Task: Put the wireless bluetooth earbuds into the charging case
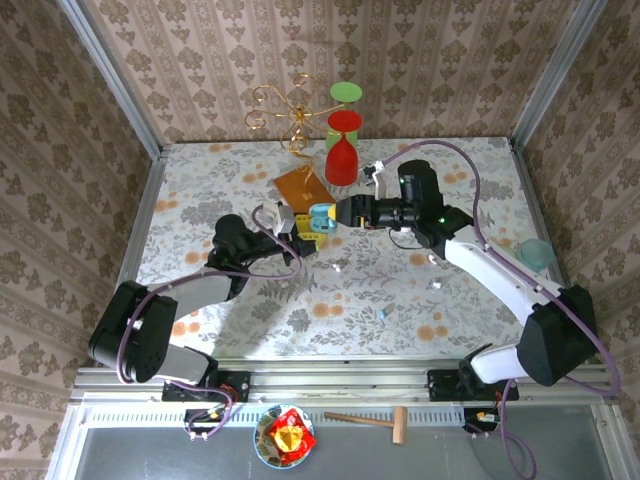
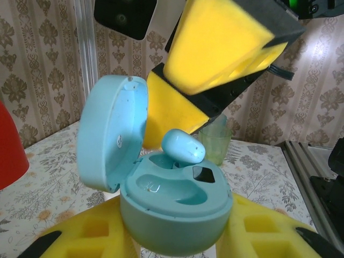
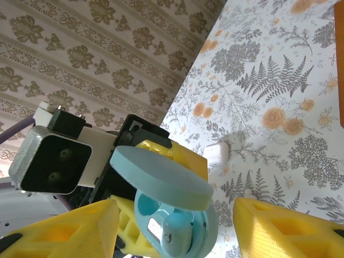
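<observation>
Pinches light-blue charging case (image 2: 172,215) in left tool (image 2: 177,239), lid (image 2: 110,137) tipped back for access; hangs right tool (image 3: 177,226) spread over half-seated earbud (image 2: 183,146), likely seating it.

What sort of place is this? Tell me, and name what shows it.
Probably a staged robot test booth: damask-patterned wallpaper panel walls framed by grey metal posts, a floral-print tabletop, and two robot arms bolted to an aluminium rail.

Obs: light blue pebble-shaped plastic charging case (image 2: 177,215) upright, hinged lid swung open. Light blue plastic earbud (image 2: 183,146) sits tilted in far socket, protruding; near socket empty.
</observation>
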Motion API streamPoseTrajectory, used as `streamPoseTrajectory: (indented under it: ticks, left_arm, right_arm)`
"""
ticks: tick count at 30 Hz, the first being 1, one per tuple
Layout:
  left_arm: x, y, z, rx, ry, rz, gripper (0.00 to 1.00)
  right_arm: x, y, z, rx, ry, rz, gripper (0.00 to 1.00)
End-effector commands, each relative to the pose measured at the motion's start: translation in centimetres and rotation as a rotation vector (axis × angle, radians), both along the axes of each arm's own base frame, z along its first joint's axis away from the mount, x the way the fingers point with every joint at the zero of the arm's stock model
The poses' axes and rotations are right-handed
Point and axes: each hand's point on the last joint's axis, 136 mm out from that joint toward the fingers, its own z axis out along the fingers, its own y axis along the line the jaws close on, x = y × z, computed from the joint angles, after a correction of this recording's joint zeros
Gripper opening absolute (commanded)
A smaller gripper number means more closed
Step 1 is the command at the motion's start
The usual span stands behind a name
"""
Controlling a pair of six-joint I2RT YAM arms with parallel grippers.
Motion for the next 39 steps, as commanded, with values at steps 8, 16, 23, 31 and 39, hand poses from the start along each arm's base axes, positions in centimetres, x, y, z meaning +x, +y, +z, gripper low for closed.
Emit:
streamPoseTrajectory:
  ticks: [8,16,23,31,39]
  left_arm:
    - [-0.6,0.1,2.4,-0.039,-0.085,-0.028,0.27]
    - [-0.9,0.2,2.6,-0.042,-0.089,-0.033,0.27]
    - [-1.3,0.2,2.8,-0.044,-0.093,-0.036,0.27]
    - [-0.9,0.5,2.3,-0.036,-0.096,-0.015,0.27]
    - [-0.6,1.2,2.5,-0.032,-0.106,0.015,0.27]
  right_arm:
    - [-0.4,-1.3,-1.0,-0.040,-0.010,-0.048,0.51]
    - [0.0,-0.7,-1.5,-0.033,0.018,-0.034,0.45]
    - [-0.1,-0.2,-1.5,-0.028,0.021,-0.011,0.45]
    - [-0.2,-1.2,-1.6,-0.067,-0.012,-0.042,0.51]
    - [-1.2,-6.4,-3.7,-0.148,0.006,-0.207,0.60]
